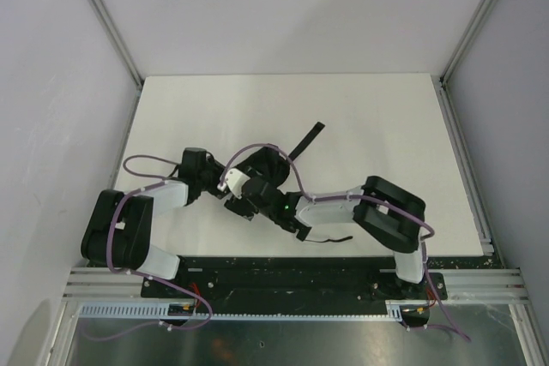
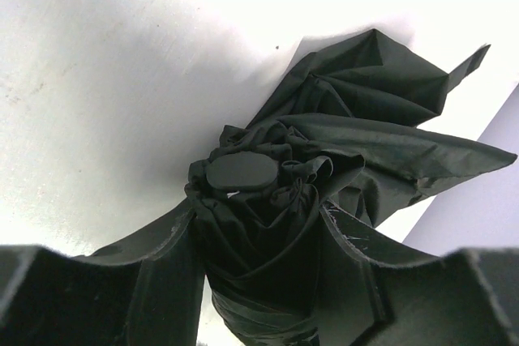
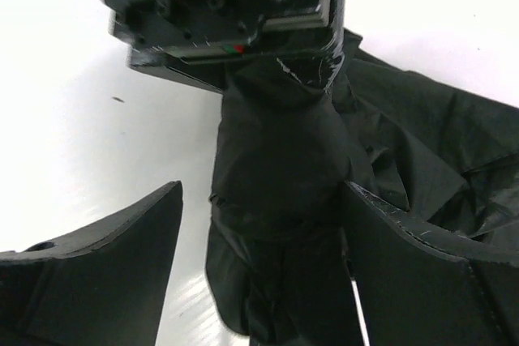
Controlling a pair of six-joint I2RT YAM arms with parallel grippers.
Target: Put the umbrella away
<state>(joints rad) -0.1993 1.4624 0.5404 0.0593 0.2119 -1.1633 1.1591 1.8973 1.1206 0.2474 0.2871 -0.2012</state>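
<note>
Left wrist view: the umbrella (image 2: 365,111) is all black and collapsed but not tidied. Its matte fabric is bunched in loose, crumpled folds around a round flat cap (image 2: 242,172), and wide panels flare out beyond the cap. It sits on the white table (image 1: 360,117). From above, a narrow strap (image 1: 307,140) sticks out of the bundle, pointing away from the arm bases.

In the top view the two wrists cover most of the umbrella, and black on black blurs where fabric ends and tool begins. Both wrist views cut the bundle off at the bottom edge of the frame, and no handle can be made out.

The left gripper (image 2: 258,224) is clenched on the umbrella, one finger pressed into each side of the bundle just below the cap. The right gripper (image 3: 261,192) is spread wide astride the umbrella. One finger (image 3: 105,273) stands clear of it. Whether the other touches the cloth cannot be told.

The left arm (image 1: 163,195) reaches in from one side of the umbrella and the right arm (image 1: 334,205) from the other. Both forearms lie low, and the wrists meet over the bundle.
</note>
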